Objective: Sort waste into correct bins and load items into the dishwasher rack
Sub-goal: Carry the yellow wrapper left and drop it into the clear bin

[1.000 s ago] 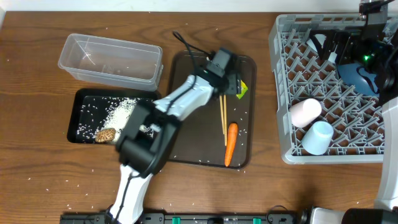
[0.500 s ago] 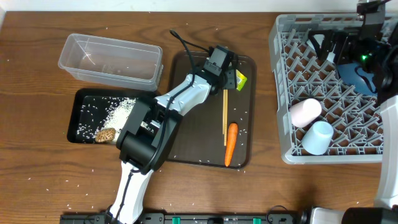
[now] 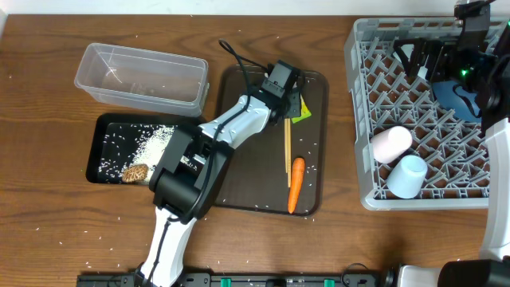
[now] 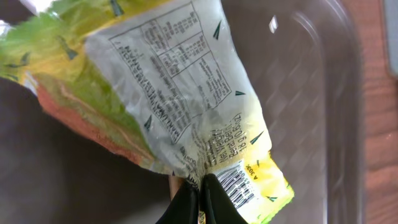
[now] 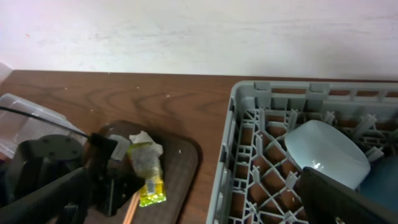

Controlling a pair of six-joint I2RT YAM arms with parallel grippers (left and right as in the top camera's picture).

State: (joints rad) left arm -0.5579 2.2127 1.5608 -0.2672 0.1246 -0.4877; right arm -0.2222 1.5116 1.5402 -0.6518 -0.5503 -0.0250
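Observation:
My left gripper (image 4: 200, 190) is shut on the lower edge of the yellow-green wrapper (image 4: 180, 93), over the far end of the brown serving tray (image 3: 312, 203). From overhead the wrapper (image 3: 301, 112) shows beside that gripper (image 3: 293, 105). The chopsticks (image 3: 287, 147) and the orange carrot (image 3: 296, 183) lie on the same tray. My right gripper (image 5: 193, 190) stands open above the grey rack (image 3: 358, 119), holding nothing. In the rack are a pink cup (image 3: 390, 143), a light-blue cup (image 3: 408, 175), a blue dish (image 3: 462, 100) and a pale bowl (image 5: 326, 152).
A clear tub (image 3: 142, 76) stands at the back left. In front of it a black tray (image 3: 105, 131) holds rice (image 3: 155, 142) and a brown lump (image 3: 135, 171). Stray grains dot the wooden table (image 3: 48, 223).
The left gripper's jaws have closed onto the wrapper, which has shifted slightly on the tray. The right arm has stayed over the rack.

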